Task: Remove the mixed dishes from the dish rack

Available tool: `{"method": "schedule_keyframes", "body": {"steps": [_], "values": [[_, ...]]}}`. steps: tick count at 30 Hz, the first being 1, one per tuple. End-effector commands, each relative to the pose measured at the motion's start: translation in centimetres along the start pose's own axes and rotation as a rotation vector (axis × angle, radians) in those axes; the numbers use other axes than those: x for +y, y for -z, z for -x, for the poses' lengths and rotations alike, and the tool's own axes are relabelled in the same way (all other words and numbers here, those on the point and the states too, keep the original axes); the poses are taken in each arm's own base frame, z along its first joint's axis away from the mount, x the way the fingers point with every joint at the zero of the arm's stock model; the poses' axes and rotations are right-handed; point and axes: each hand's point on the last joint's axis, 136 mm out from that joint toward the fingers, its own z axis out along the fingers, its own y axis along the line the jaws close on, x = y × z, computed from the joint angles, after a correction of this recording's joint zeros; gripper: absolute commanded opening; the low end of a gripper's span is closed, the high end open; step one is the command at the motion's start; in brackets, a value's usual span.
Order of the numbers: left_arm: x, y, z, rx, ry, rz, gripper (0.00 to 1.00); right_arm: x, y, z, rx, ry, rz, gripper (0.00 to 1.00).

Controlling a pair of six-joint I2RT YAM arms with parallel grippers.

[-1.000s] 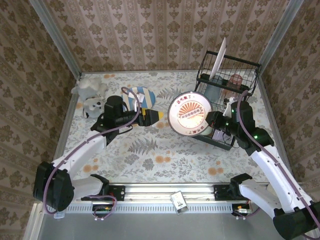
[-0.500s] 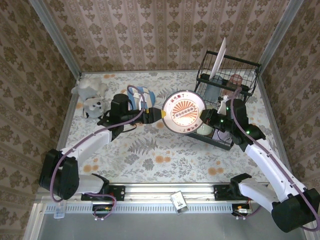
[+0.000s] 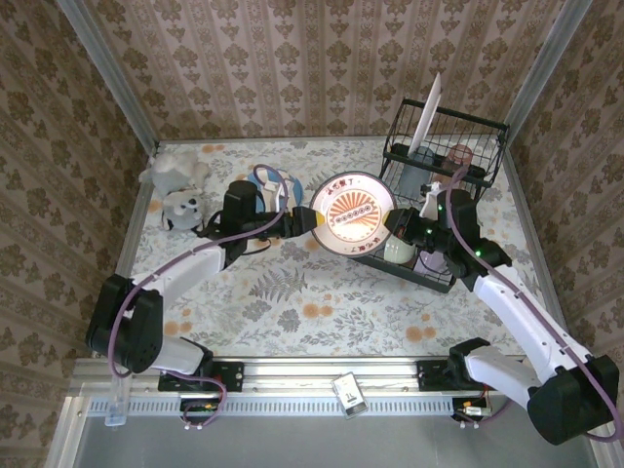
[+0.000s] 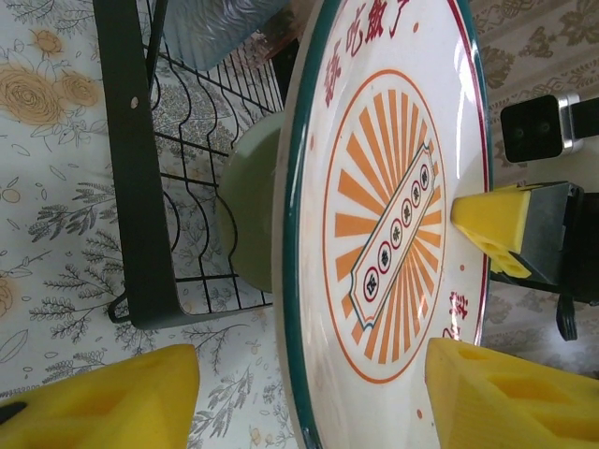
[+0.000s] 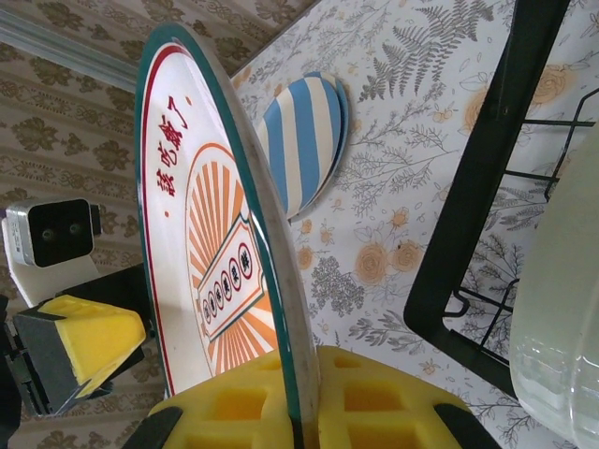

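Observation:
A round plate (image 3: pixel 353 214) with a teal rim and an orange sunburst hangs on edge in the air, just left of the black wire dish rack (image 3: pixel 485 127). My right gripper (image 3: pixel 395 229) is shut on its right rim; the yellow pads (image 5: pixel 253 412) pinch the edge. My left gripper (image 3: pixel 310 220) straddles the opposite rim, open, with its yellow fingers (image 4: pixel 94 402) a little apart from the plate (image 4: pixel 393 215) on both sides. A pale green bowl (image 4: pixel 248 215) sits in the rack's lower tier. A white plate (image 3: pixel 427 117) stands upright on the rack's upper shelf.
A blue-striped plate (image 5: pixel 304 140) lies on the floral tablecloth behind my left arm. Two grey plush toys (image 3: pixel 177 185) sit at the far left. Pink and bluish cups (image 3: pixel 444 161) stand in the rack's upper shelf. Patterned walls enclose the table.
My right arm has carried the sunburst plate leftward away from the rack. My left gripper has reached right to the plate's rim, and its jaws have narrowed around it.

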Motion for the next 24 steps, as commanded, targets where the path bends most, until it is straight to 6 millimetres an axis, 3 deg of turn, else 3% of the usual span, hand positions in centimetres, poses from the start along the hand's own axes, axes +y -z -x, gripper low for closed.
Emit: {"method": "schedule_keyframes", "body": {"steps": [1, 8, 17, 22, 24], "values": [[-1.2, -0.4, 1.2, -0.023, -0.014, -0.032, 0.6, 1.9, -0.4, 0.5, -0.009, 0.003, 0.092, 0.0], [-1.1, -0.2, 1.6, -0.037, 0.018, -0.025, 0.4, 2.0, -0.9, 0.7, -0.007, -0.001, 0.102, 0.0], [0.7, 0.2, 1.8, -0.064, 0.113, 0.023, 0.22, 2.4, -1.8, 0.2, 0.005, 0.011, 0.109, 0.0], [1.6, 0.5, 1.8, -0.083, 0.153, 0.071, 0.0, 2.7, -2.0, 0.2, 0.001, 0.024, 0.109, 0.0], [1.6, 0.7, 1.9, -0.094, 0.166, 0.082, 0.0, 2.9, -2.0, 0.3, -0.001, 0.028, 0.115, 0.0]]}}
